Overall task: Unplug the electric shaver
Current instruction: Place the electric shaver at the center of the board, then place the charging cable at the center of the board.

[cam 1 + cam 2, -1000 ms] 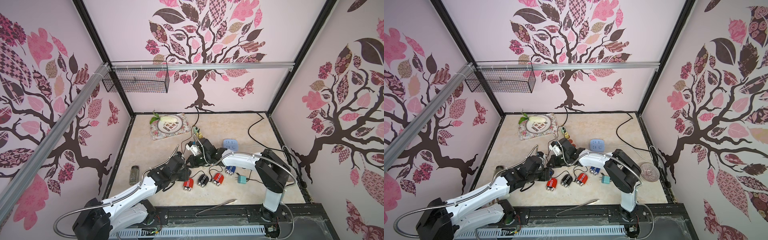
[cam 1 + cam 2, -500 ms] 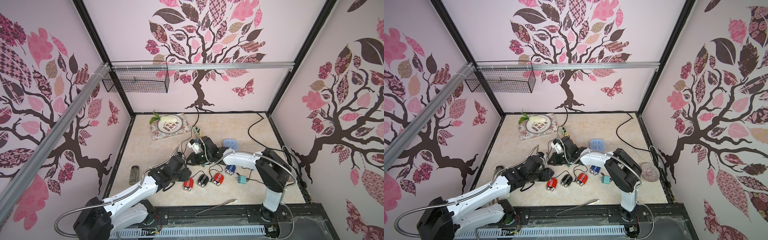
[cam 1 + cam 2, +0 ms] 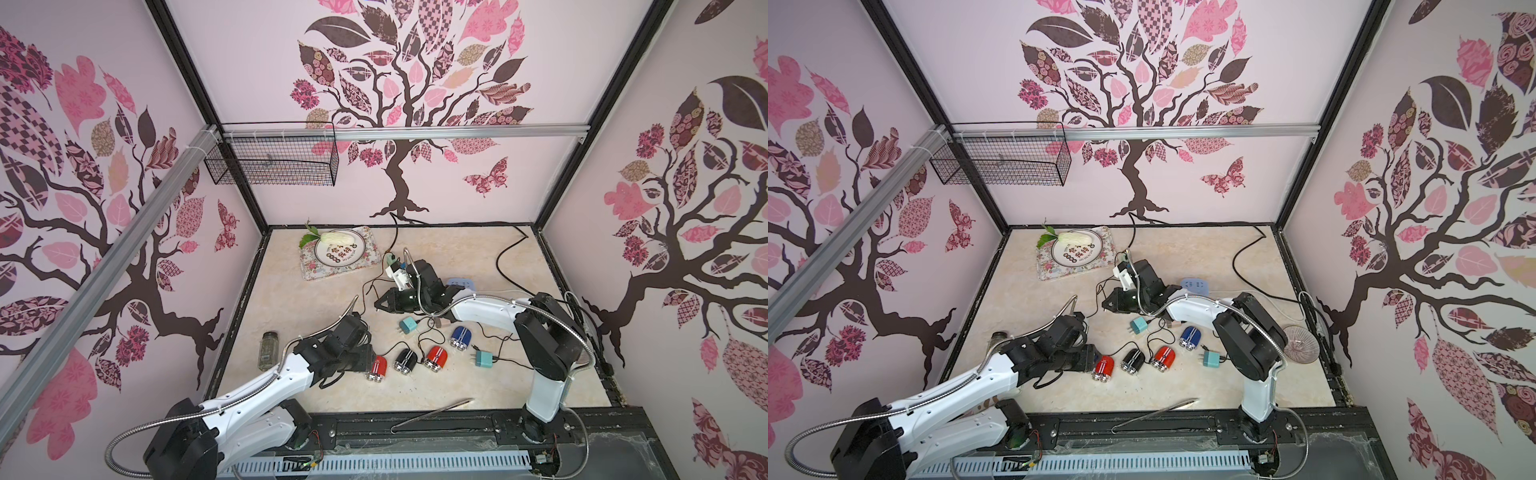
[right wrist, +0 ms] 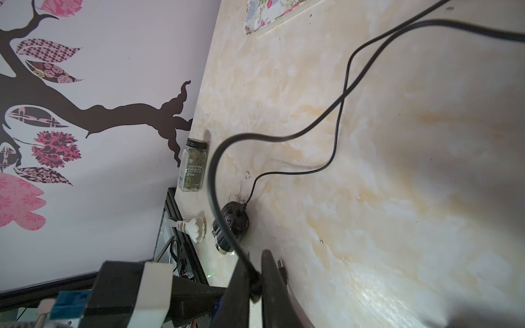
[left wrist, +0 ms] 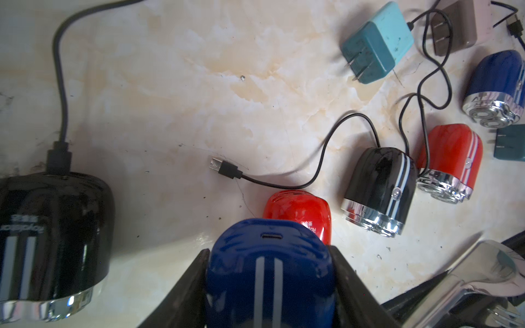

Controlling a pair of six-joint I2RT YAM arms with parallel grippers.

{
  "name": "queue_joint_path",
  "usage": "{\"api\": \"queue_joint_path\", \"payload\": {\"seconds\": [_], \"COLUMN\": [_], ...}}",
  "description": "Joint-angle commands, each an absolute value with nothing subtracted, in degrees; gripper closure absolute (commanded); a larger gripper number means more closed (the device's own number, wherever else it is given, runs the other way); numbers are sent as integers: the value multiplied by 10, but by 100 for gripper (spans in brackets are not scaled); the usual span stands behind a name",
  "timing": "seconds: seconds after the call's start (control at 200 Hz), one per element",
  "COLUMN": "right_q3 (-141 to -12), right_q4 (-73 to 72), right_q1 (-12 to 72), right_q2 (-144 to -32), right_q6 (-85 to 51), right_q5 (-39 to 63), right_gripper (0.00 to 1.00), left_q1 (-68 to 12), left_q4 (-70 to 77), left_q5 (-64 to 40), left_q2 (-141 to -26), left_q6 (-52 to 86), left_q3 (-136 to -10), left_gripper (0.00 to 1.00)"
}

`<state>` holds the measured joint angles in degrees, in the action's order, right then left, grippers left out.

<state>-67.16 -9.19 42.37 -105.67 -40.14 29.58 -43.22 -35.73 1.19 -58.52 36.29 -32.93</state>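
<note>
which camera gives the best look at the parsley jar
Right wrist view: the parsley jar is large enough to read its label. Both top views show the parsley jar tiny, label unreadable. The left wrist view misses it.

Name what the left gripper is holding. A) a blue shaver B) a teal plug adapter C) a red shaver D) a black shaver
A: in the left wrist view the blue shaver sits clamped in the left gripper, a jaw pressed against each of its sides.
</note>
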Motion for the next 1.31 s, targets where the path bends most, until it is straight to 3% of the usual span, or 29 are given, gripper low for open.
{"api": "queue_joint_path", "payload": {"seconds": [0.0, 0.78, 1.09, 1.3], "right_q3": [-671, -635, -637, -649], "right_q4": [-94, -83, -82, -74], "right_q1": [425, 470, 471, 471], "right_q2": [-1059, -1108, -1132, -1154], "right_q6": [-407, -410, -411, -409], "right_q5": [293, 257, 251, 252], "right_gripper": [87, 86, 84, 84], "left_q1": [-433, -432, -435, -437], "left_q4": [-378, -423, -426, -423], "left_q5": [58, 103, 99, 97], "left_q2": [-586, -709, -737, -750], "left_q6": [371, 373, 374, 374], "left_q3": [-344, -367, -371, -375], "left_gripper": [90, 88, 80, 69]}}
